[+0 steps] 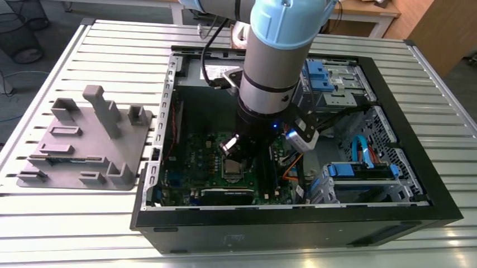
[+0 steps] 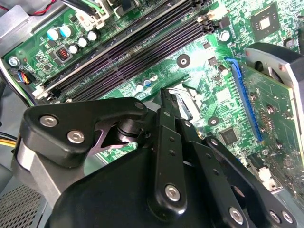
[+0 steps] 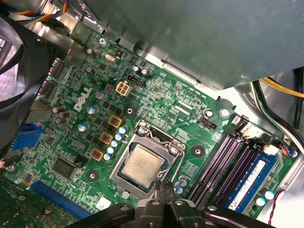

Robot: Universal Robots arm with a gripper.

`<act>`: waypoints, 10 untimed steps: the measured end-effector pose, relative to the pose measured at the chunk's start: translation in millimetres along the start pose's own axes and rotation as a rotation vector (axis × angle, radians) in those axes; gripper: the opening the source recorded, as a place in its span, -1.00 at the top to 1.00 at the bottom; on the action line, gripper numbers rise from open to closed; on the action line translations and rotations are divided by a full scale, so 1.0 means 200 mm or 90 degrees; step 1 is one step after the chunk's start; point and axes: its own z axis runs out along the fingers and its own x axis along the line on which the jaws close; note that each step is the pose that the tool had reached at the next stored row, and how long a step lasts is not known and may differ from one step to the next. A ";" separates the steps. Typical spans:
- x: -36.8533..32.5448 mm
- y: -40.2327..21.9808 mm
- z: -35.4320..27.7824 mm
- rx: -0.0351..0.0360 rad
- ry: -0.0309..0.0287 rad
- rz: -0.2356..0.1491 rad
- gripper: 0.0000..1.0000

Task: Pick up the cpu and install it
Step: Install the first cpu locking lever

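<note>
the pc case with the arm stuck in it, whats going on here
A robot arm reaches down into an open computer case lying on a slatted metal table. In the first wrist view the cpu sits in the motherboard's socket frame, and the gripper hangs just beside it with its jaws shut and nothing between them. A grey plastic tray lies on the table at the exterior view's left.

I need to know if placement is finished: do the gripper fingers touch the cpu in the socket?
Apart. In the first wrist view the cpu lies flat in the socket frame, and the fingers end right at the frame's edge.
</note>
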 end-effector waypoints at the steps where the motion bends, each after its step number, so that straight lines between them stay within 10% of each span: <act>1: 0.001 -0.002 0.001 0.0001 0.0001 0.000 0.79; 10: 0.005 -0.016 0.012 0.0005 0.0004 0.001 0.79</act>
